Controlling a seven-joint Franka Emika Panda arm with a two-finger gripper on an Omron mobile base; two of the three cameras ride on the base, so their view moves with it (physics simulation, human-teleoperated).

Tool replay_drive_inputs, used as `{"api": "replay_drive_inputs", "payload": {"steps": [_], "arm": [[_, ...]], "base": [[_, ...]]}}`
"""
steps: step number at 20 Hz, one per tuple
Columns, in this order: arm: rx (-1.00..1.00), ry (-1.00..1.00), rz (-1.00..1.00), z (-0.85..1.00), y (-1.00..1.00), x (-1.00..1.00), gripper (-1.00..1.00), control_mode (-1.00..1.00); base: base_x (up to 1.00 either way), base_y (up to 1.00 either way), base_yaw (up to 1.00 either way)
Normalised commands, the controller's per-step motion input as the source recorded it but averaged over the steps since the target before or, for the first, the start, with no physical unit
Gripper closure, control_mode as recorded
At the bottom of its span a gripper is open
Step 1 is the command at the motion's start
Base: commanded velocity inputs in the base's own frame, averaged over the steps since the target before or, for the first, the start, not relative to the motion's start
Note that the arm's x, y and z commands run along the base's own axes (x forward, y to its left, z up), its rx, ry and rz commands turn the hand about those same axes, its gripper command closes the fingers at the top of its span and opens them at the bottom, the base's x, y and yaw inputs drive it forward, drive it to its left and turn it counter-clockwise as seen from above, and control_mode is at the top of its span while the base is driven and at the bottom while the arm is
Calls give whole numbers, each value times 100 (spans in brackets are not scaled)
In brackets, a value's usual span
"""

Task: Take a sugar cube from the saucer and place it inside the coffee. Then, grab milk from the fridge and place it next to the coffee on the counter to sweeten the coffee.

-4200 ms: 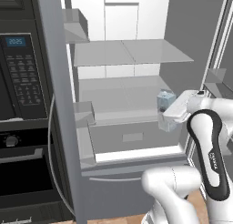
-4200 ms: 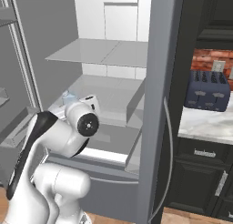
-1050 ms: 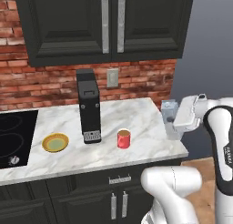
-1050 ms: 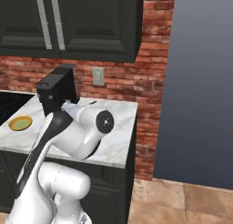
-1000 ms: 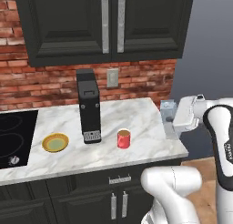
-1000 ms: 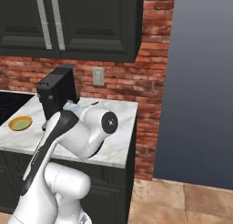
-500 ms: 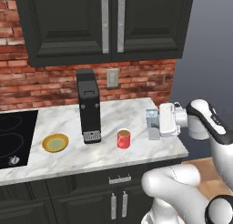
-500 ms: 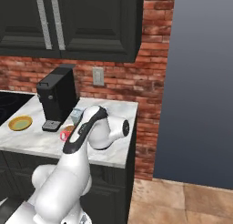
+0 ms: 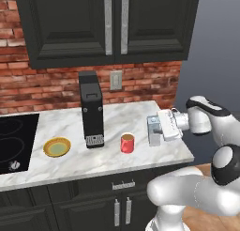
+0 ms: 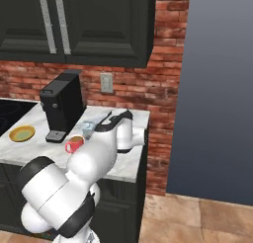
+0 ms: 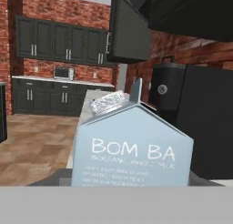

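- The milk (image 11: pixel 132 145) stands upright, long axis vertical, gable up, printed face toward the hand camera.
- The hand (image 9: pixel 154 130) grips the milk (image 9: pixel 153 130) between its fingers, reaching sideways over the counter (image 9: pixel 117 159).
- Half a second ago the carton was farther right; now it is near the coffee (image 9: pixel 127 142), on its right.
- The saucer (image 9: pixel 57 147) lies well apart to the left.

On the counter (image 9: pixel 56 166): one red coffee cup (image 9: pixel 127 142), one yellow saucer (image 9: pixel 57 147), one black coffee machine (image 9: pixel 91 109) at 2 o'clock of it, and one blue milk carton (image 11: pixel 132 145).
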Motion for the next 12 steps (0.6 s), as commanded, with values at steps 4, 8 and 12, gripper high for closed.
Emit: {"api": "replay_drive_inputs", "payload": {"steps": [4,8,12], "arm": [[11,0,0,-45,21,21,100,-100],[12,3,0,-32,18,23,100,-100],[10,2,0,-28,1,21,100,-100]], "base": [[0,0,0],[0,0,0],[0,0,0]]}}
